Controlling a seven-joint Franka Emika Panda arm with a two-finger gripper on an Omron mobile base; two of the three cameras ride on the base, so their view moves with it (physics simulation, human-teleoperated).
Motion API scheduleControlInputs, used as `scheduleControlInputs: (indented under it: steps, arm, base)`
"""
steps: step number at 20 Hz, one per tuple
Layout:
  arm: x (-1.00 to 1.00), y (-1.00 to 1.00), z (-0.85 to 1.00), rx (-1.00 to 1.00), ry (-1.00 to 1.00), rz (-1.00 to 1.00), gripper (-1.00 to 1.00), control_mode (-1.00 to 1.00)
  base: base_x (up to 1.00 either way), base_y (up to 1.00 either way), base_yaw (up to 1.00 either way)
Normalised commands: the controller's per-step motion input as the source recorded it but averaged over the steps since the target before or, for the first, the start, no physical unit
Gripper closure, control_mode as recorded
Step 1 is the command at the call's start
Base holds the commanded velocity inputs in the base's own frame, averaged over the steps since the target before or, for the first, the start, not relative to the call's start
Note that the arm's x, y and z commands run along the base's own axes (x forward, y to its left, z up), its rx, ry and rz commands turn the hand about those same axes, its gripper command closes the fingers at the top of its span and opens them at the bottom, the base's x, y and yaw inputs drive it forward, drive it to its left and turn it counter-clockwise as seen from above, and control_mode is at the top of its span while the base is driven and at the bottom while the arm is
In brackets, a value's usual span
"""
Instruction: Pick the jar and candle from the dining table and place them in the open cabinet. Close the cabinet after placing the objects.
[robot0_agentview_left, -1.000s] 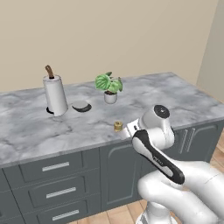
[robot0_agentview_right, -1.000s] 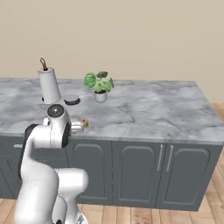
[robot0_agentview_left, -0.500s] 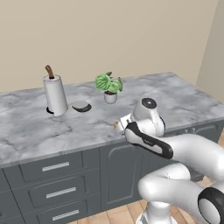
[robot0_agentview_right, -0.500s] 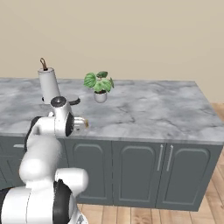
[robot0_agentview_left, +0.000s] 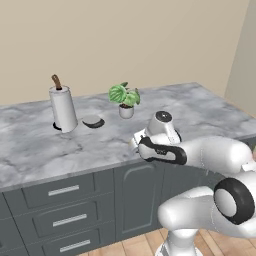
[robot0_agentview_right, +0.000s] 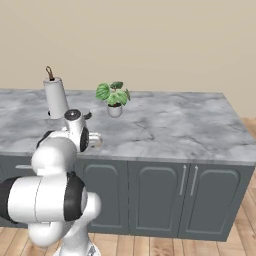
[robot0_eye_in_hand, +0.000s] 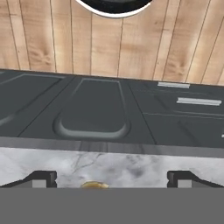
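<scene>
My gripper (robot0_eye_in_hand: 112, 179) is open, its two dark fingertips (robot0_eye_in_hand: 41, 178) wide apart at the bottom of the hand view. The tan-golden candle (robot0_eye_in_hand: 94, 185) peeks up between them, slightly left of middle, on the marble dining table (robot0_eye_in_hand: 131, 168). In the left base view the gripper (robot0_agentview_left: 136, 142) hangs low over the dining table (robot0_agentview_left: 40, 150) near its front edge and covers the candle. The right base view has the gripper (robot0_agentview_right: 95, 140) at the same front edge of the dining table (robot0_agentview_right: 175, 130). The jar and the cabinet are out of view.
Toward the back of the table stand a white paper-towel roll (robot0_agentview_left: 62, 107) (robot0_agentview_right: 55, 97), a dark dish (robot0_agentview_left: 92, 121) and a small potted plant (robot0_agentview_left: 125, 97) (robot0_agentview_right: 114, 97). Dark grey drawers (robot0_agentview_left: 65, 190) and doors (robot0_agentview_right: 160, 200) sit under the top, over a wood floor.
The arm has bent forward and the hand has moved left along the table's front edge onto the candle, which it now covers. The jaws have stayed open.
</scene>
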Motion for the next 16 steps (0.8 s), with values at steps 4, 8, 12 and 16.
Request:
scheduleControlInputs:
  steps: [4, 8, 12, 16]
  arm:
    - [0.11, 0.0, -0.36, 0.0, 0.0, 0.0, -1.0, -1.0]
    - [0.18, 0.0, -0.22, -0.01, 0.0, 0.0, -1.0, -1.0]
    - [0.22, 0.0, -0.01, -0.02, -0.04, 0.0, -1.0, -1.0]
    - [0.24, 0.0, -0.01, 0.0, -0.06, 0.0, -1.0, -1.0]
  base:
    - [0.0, 0.0, 0.0]
    - [0.0, 0.0, 0.0]
    - [0.0, 0.0, 0.0]
    - [0.0, 0.0, 0.0]
